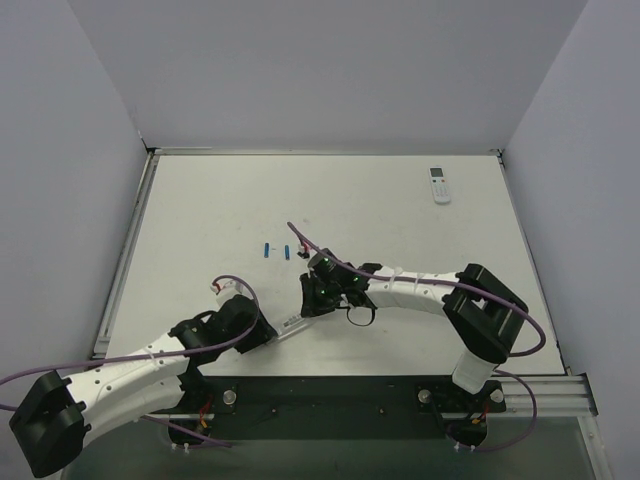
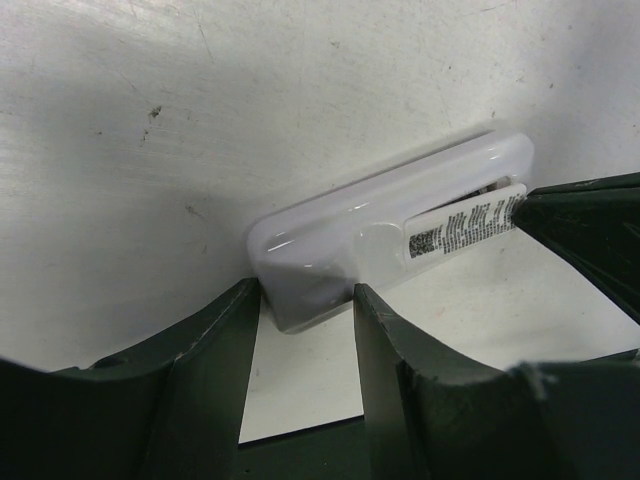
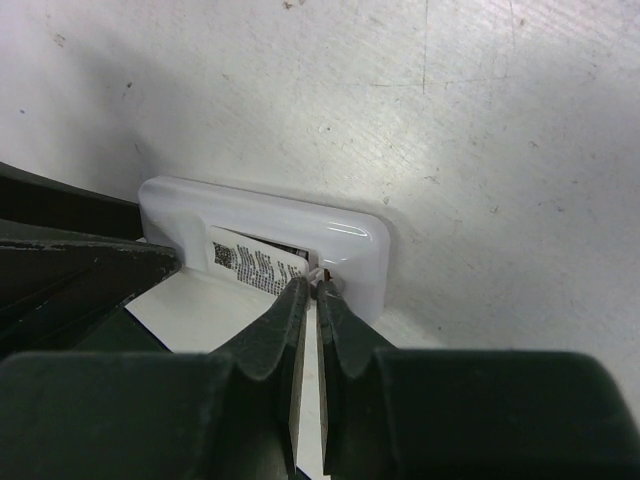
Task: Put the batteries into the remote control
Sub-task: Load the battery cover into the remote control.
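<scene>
Surface: I see a scuffed white counter (image 1: 330,200), walled by pale panels (image 1: 90,150) on three sides.
Right reach: the right arm (image 1: 420,290) bends in from the near right toward the middle. Its right gripper (image 3: 312,288) faces the left one at close range.
Left reach: the left arm (image 1: 130,365) comes in from the near left corner. Its left gripper (image 2: 305,292) sits low by the counter's near edge.
Wiring: a purple cable (image 1: 300,238) from the right wrist loops over the counter just beside the batteries.
Task item: the remote control (image 2: 370,230) is near the front, left of centre, bridged between the two grippers. Its plain back is up and shows a printed sticker (image 2: 460,225).
Axis: from overhead it runs near left to far right on a shallow slant, one end toward each arm.
Left jaws: clamped across a corner of the remote's near-left end, one finger on the short side, the other on the near long side.
Right jaws: together, tips meeting at the edge of the recess in the remote's back. I cannot tell whether they pinch anything.
Spare: a second white remote (image 1: 440,185) lies at the far right, well apart.
Smallest: the batteries (image 1: 267,249), both blue, lie side by side with their long axes near to far. The right wrist sits between them and the remote.
</scene>
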{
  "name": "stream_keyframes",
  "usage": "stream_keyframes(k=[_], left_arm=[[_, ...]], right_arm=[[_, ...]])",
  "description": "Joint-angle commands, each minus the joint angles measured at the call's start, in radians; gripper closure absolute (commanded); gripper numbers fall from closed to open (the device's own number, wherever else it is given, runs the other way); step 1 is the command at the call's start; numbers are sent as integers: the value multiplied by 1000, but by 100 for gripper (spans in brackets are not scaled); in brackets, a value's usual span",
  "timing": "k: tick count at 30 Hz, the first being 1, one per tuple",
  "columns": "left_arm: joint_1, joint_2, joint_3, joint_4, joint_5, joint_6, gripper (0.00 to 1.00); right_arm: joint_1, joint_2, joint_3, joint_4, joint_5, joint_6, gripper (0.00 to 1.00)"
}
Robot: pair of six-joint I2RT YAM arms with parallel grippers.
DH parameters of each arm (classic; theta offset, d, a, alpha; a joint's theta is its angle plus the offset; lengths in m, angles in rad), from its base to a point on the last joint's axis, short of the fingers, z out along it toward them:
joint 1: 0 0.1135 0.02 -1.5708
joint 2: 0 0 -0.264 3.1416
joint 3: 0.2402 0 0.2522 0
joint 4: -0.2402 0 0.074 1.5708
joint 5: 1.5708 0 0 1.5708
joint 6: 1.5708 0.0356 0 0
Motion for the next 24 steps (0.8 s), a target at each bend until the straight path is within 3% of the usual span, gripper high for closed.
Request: stream_keyframes(k=[1, 12, 24], left_arm=[[-4, 18, 13, 64, 8, 3, 48], [-3, -7, 16, 36, 6, 4, 48], [-3, -45, 32, -13, -11, 1, 48]], right_arm=[[32, 20, 56, -66, -37, -41, 97], [51, 74, 86, -206, 77, -87, 94], [132, 140, 181, -354, 239, -156, 81]])
